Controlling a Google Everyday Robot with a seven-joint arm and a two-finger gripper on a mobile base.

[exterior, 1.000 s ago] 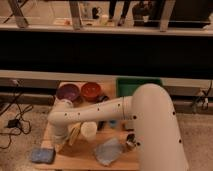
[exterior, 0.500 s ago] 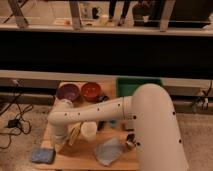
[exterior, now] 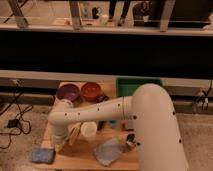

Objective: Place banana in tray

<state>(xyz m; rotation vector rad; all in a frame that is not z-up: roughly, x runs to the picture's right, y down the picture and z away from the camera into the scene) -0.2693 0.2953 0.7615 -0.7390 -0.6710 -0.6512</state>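
Nothing has moved since the earlier frames as far as I can see: arm, banana and everything else sit exactly where they were.

The banana (exterior: 74,134) is at the front-left of the table (exterior: 80,162), tilted and just beside the white cup (exterior: 89,131), on the cup's left. The gripper (exterior: 61,144) is down just left of the banana's lower end, at the tip of the white arm that bends over that corner. The gripper stands part open, but honestly I can't tell whether it actually has hold of the banana, since the arm hides that part.

The tray (exterior: 131,85) is at the back right, well apart from the banana, with the red bowl (exterior: 91,91) and purple bowl (exterior: 67,92) along the back to its left. A blue sponge (exterior: 42,155) and a grey cloth (exterior: 109,151) lie at the front edge.

My read: this is the grasp step, nothing delivered yet. Next it needs a firm hold, a lift clear of the cup, then a carry back and to the right over the tray wall.
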